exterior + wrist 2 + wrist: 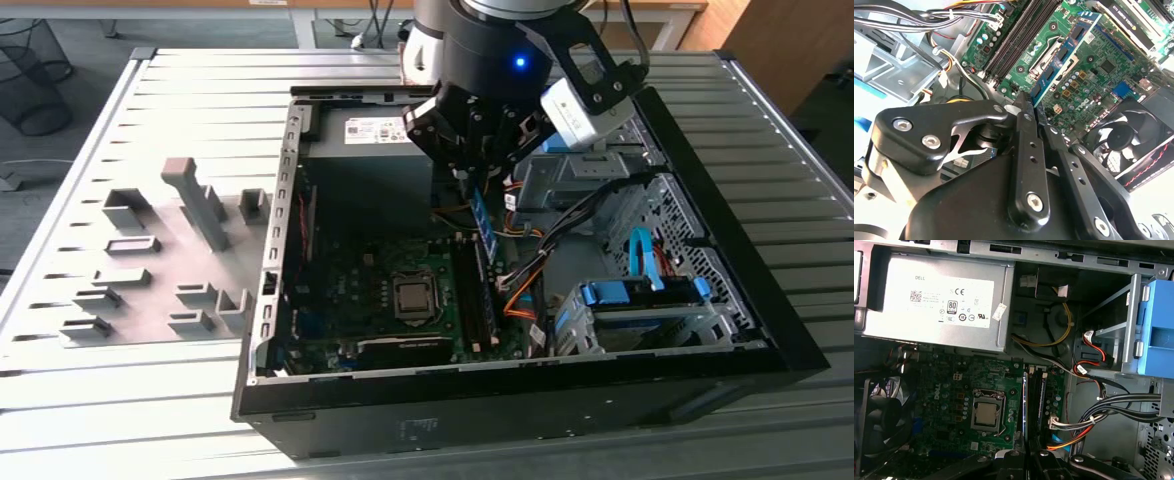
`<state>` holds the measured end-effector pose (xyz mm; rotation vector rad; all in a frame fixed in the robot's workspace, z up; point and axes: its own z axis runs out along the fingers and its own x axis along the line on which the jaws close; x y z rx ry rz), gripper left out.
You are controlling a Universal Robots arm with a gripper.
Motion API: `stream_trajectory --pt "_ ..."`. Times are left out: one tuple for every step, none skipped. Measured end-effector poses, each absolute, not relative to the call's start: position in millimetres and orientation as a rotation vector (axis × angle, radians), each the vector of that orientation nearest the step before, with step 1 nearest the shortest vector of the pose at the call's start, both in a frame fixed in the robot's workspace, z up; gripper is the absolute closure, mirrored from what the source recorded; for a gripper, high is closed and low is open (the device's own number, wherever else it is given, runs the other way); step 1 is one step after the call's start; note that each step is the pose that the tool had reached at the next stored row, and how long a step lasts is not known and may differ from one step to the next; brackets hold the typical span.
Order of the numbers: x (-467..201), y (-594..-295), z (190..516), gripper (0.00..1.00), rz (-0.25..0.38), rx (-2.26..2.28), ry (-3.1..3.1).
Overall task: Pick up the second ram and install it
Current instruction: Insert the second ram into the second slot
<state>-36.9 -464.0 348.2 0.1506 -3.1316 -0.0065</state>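
Fingers (1029, 125) of the gripper (467, 178) are clamped on the top edge of the second ram (483, 222), a thin blue-green memory stick that hangs edge-down inside the open computer case (747, 300), just above the long black memory slots (470, 290) on the motherboard (367, 290). In the exterior view the stick hangs below the fingertips, its lower edge close to the slots but apparently not yet seated, though the angle makes that gap hard to judge. As a thing to handle, the stick looks light, stiff and flat, yet fragile: its chips and contact edge should not be squeezed or scraped, so a hold across the flat faces near the upper edge, as seen here, seems the right place, leaving the contact edge free. It would probably jam rather than bend if pushed in crooked, so it needs to stay square to the slot. The exterior view gives what the wrist cameras do not: the whole case on the slatted table (160, 400) and the grey fixture blocks (160, 260) right beside the case on the exterior view's left. The second wrist view (1061, 57) looks along the black fingers and shows the stick's chips and a fan (1126, 135) near the board's edge. The first wrist view adds the silver power supply (934, 300), the processor socket (986, 412), the slots (1036, 400) seen lengthwise, and the bundled cables (1104, 410) beside a blue drive bracket (1156, 330).
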Motion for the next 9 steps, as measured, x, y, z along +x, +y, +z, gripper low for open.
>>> stream_trajectory --pt "-36.9 -464.0 348.2 0.86 -0.006 0.151 -3.132" --pt "-36.9 -464.0 348.2 0.86 -0.006 0.151 -3.132" --pt "-36.9 -464.0 348.0 0.86 -0.006 0.151 -3.132" --pt "-36.9 -464.1 348.0 0.86 -0.007 0.151 -3.132" --pt "-36.9 -464.1 348.0 0.86 -0.006 0.151 -3.132" --pt "-36.9 -464.1 348.0 0.86 -0.006 0.151 -3.132" --pt "-36.9 -464.1 348.0 0.86 -0.006 0.151 -3.132" --pt "-36.9 -464.1 348.0 0.86 -0.007 0.151 -3.132" --pt "-36.9 -464.1 347.9 0.86 -0.007 0.151 -3.132"
